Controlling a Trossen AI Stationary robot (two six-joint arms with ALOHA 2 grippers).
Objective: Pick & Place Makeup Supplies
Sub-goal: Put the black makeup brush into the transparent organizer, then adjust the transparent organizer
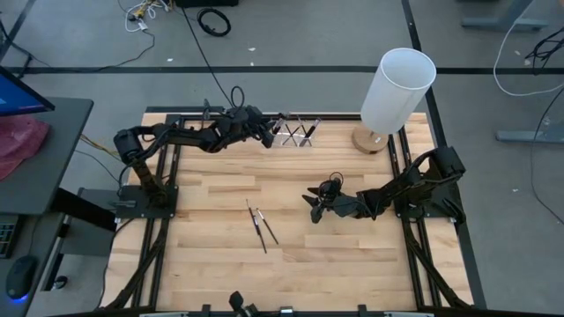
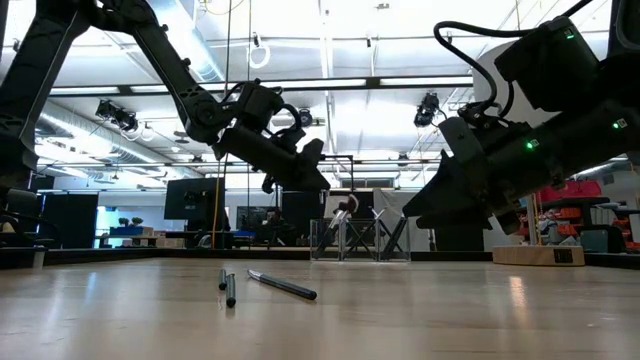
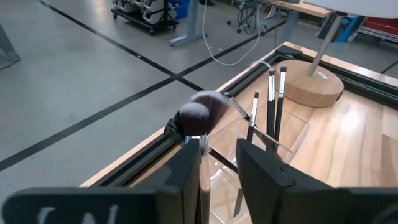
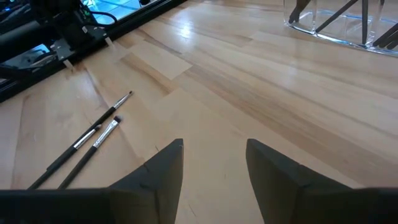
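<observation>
The left end effector (image 3: 217,171), opening around a fluffy makeup brush (image 3: 200,118), hangs beside the clear holder (image 3: 273,134); let the brush go and back away. Right end effector (image 4: 211,162) waits partly open near two brushes (image 1: 262,225) on the desk (image 1: 352,264).

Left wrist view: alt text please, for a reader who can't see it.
The left gripper is releasing a fluffy, pale-tipped makeup brush in a small clear plastic holder already containing three thin black brushes, beside a round wooden lamp base.
</observation>
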